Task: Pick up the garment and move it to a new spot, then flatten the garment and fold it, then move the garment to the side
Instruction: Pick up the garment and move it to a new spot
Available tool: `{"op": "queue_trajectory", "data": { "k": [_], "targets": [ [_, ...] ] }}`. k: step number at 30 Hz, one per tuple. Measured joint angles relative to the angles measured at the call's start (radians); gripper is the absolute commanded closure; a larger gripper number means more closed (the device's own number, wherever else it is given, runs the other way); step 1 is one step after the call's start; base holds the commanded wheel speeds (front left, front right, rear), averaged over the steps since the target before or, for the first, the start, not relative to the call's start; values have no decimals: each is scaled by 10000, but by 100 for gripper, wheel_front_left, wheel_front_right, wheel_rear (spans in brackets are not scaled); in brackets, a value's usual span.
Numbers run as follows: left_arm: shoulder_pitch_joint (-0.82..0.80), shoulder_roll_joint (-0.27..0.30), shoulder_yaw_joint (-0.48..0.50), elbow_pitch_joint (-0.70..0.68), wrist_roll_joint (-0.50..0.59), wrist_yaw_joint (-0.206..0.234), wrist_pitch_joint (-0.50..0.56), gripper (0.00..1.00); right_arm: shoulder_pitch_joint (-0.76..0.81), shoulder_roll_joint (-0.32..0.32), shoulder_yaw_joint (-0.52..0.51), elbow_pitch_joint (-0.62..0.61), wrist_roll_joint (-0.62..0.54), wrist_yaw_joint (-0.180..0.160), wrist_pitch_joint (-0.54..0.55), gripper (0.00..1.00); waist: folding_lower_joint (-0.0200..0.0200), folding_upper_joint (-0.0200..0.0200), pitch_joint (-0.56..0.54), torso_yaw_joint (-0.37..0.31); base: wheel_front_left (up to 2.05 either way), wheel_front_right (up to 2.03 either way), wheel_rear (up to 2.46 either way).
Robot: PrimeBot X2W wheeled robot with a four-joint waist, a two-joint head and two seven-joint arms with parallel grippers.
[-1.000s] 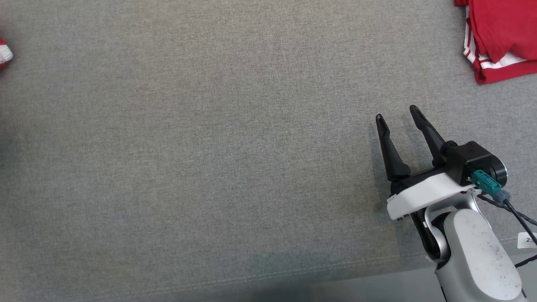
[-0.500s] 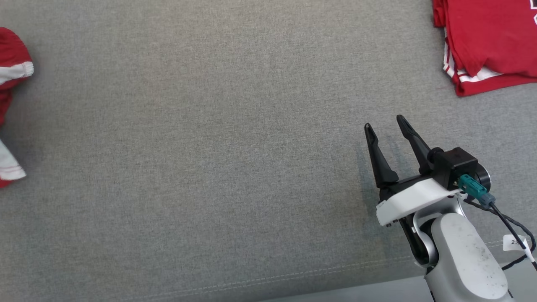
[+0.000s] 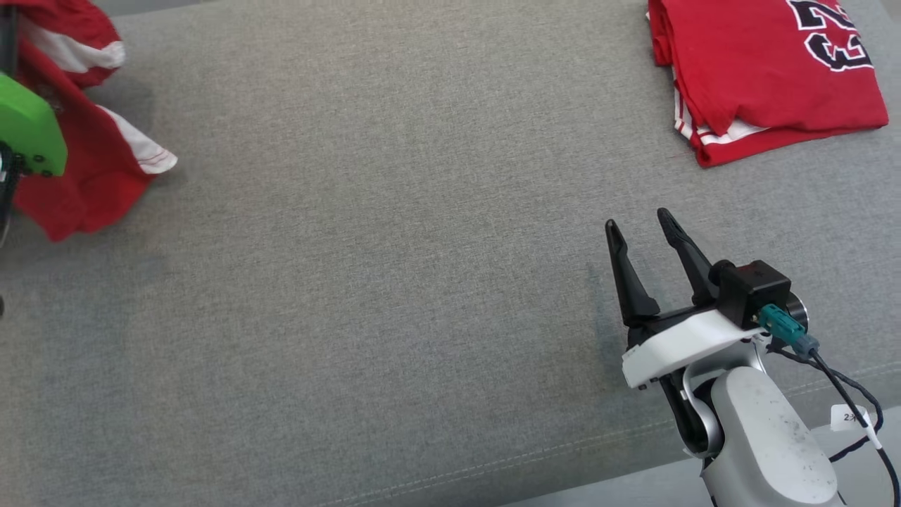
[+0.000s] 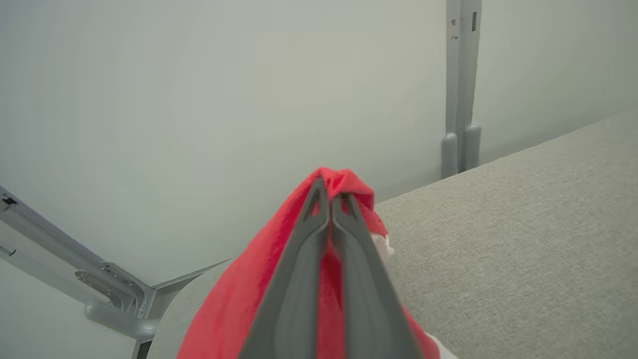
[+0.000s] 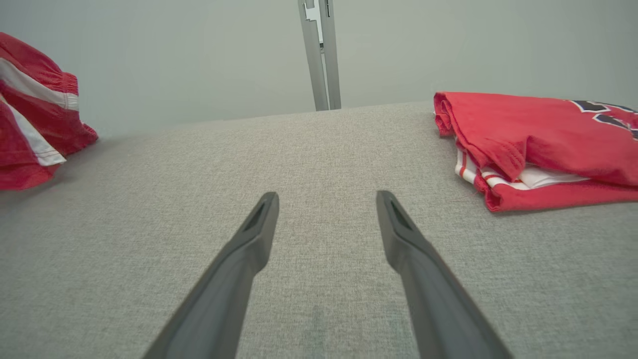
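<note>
Head camera had swung since the frame a second ago, so I read the shift of the whole picture as the camera's, not the things'. Back then only a sliver of red and white showed at the left edge. Now the garment (image 3: 91, 183) stood well into view at the far left of the grey surface (image 3: 387, 282), bunched, with white stripes showing.

Left gripper (image 4: 330, 199): fingers pressed together, a fold of red cloth pinched between the tips, the rest draping down around them. Its green cover (image 3: 28, 134) sat in front of the garment in the head view. I could not tell whether the lower folds were clear of the surface.

Right gripper (image 3: 637, 218): fingers spread wide and holding nothing, over bare surface at lower right, a little higher than before.

Folded red jersey (image 3: 760, 70) lay at the upper right, well apart from both grippers; its number now showed.
</note>
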State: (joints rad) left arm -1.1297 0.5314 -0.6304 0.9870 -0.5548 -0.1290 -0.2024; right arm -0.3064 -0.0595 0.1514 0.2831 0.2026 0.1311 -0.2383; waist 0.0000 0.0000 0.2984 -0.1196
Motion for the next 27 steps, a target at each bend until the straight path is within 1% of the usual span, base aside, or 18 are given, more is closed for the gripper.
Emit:
{"op": "queue_trajectory", "data": {
  "k": [7, 15, 16, 21, 24, 27],
  "targets": [
    [16, -219, -938, -1407, -67, 0, 0, 100, 1, 65, 52, 270, 203, 0, -117, 0, 0, 0, -271, -467, 0, 0, 0],
    [199, -589, -1816, -3413, -67, -2, 426, 100, 2, 84, 63, 462, 360, 0, -201, 0, 0, 0, -498, -948, 0, 0, 0],
    [199, -589, -1816, -3413, -67, -2, 426, 100, 2, 84, 63, 462, 360, 0, -201, 0, 0, 0, -498, -948, 0, 0, 0],
    [632, -872, -2243, -4796, -56, 4, 729, 100, 5, 90, 71, 564, 502, 0, -230, 0, 0, 0, -620, -1080, 0, 0, 0],
    [950, -982, -2523, -5680, 23, 79, 982, 100, 14, 92, 59, 577, 514, 0, -232, 0, 0, 0, -718, -1098, 0, 0, 0],
    [1261, -1076, -2738, -6514, 19, 244, 1197, 100, 79, 90, 31, 548, 552, 0, -232, 0, 0, 0, -813, -1074, 0, 0, 0]
  ]
}}
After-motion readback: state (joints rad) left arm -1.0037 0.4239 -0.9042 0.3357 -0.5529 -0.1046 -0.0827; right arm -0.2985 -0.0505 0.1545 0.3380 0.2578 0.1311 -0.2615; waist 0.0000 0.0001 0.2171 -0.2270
